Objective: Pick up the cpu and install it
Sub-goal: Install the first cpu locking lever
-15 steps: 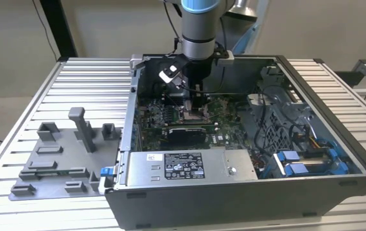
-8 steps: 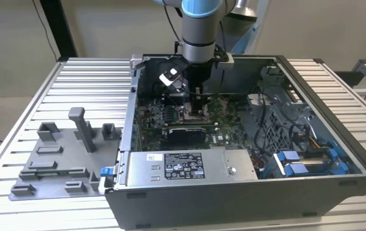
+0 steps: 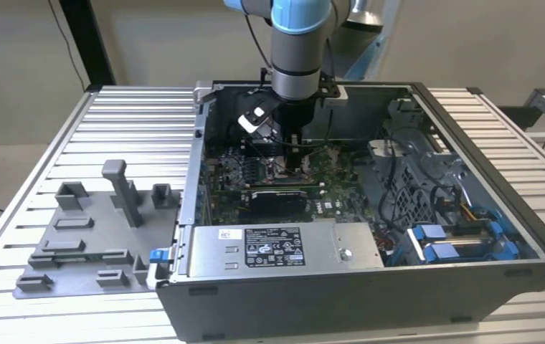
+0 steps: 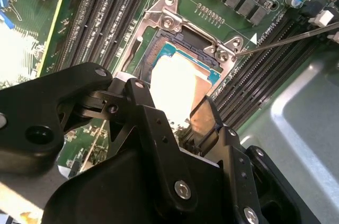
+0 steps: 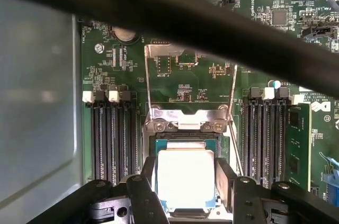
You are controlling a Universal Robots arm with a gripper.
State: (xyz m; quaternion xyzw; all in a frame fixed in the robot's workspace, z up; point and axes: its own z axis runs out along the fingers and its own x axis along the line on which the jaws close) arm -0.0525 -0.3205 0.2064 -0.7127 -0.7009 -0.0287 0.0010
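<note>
Since cpu [image 5: 185, 179] is prob. thin, light, stiff but fragile underneath, edge grip suits: hand [image 5: 186, 169] barely open, pinching its two opposite sides, cpu level at socket [image 5: 185, 125], far part of pc case [image 3: 349, 301].

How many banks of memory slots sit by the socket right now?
2. One bank lies beside the grey case wall; the other bank lies across the cpu from it. The gripper may hide more.

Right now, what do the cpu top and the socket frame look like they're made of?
The cpu top looks like smooth pale metal, glaring bright under the light; its rim looks like teal circuit board. The socket frame is probably bare steel: silvery, shiny, screwed down.
</note>
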